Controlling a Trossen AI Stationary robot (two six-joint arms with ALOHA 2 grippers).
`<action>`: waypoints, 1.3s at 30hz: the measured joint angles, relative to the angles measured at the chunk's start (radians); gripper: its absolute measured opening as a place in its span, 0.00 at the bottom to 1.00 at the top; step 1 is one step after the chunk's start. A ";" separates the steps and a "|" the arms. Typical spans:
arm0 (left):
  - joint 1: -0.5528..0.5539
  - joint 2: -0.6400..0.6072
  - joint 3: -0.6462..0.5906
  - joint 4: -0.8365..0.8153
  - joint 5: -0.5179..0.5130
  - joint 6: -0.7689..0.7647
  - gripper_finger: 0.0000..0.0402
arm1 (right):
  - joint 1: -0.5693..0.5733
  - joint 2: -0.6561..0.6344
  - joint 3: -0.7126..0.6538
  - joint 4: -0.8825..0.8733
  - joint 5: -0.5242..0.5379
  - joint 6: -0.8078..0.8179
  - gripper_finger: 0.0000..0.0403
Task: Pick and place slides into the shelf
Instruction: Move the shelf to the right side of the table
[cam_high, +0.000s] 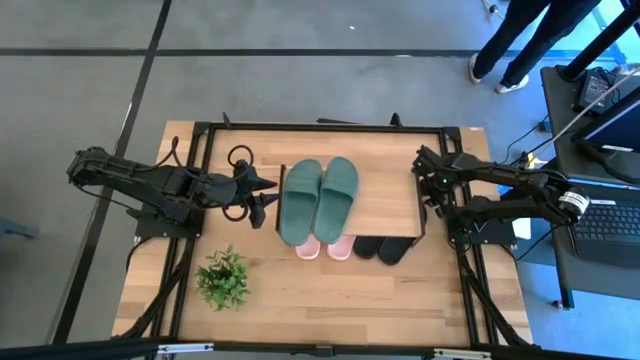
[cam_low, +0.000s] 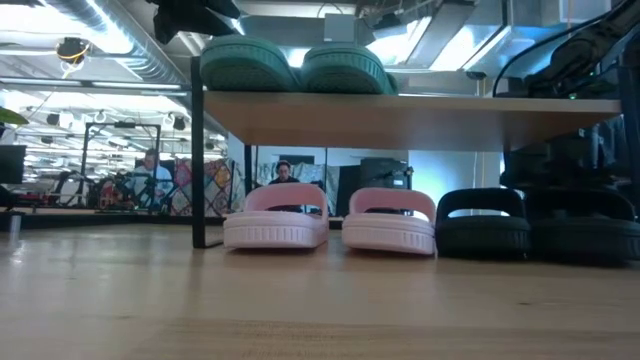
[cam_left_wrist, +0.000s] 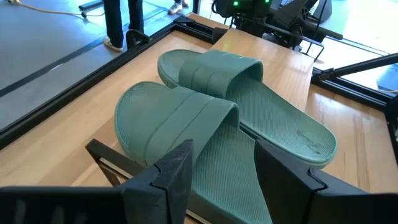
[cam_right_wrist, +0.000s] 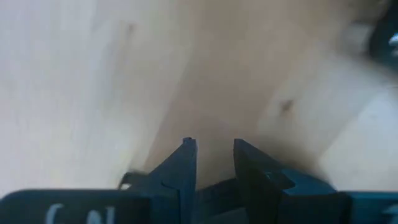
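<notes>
Green slides (cam_high: 318, 199): you've got both side by side on the shelf (cam_high: 385, 160) top board, heels toward the near table edge, hanging slightly past the board's front. Pink slides (cam_high: 325, 247) and black slides (cam_high: 382, 248) sit on the table (cam_high: 340, 300) under the board. From above only their heels poke out; the low view shows all four in a row on the tabletop, pink pair (cam_low: 330, 221) next to the black shelf leg, black pair (cam_low: 535, 226) on the other side of them.

Left gripper (cam_high: 268, 194) is just beside the green pair at the shelf's left end. Its wrist view shows the fingers (cam_left_wrist: 177, 177) spread apart with nothing between them, nearest green slide (cam_left_wrist: 186, 134) right ahead.

Right gripper (cam_high: 432, 182) hovers beside the shelf's right end. Its wrist view shows the fingers (cam_right_wrist: 186, 163) with a narrow gap, empty, bare wood below.

Potted plant (cam_high: 224, 277) stands on the table at front left, well apart from the shelf.
</notes>
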 joint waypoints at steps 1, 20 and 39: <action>0.000 0.000 0.000 0.000 0.000 0.000 0.40 | 0.001 0.000 0.000 0.014 0.000 0.000 0.27; 0.000 0.000 0.000 -0.027 0.000 0.000 0.40 | 0.009 -0.017 0.061 -0.167 0.004 0.067 0.27; 0.000 0.000 0.000 -0.027 0.000 -0.002 0.40 | 0.021 -0.080 0.199 -0.555 -0.160 0.501 0.27</action>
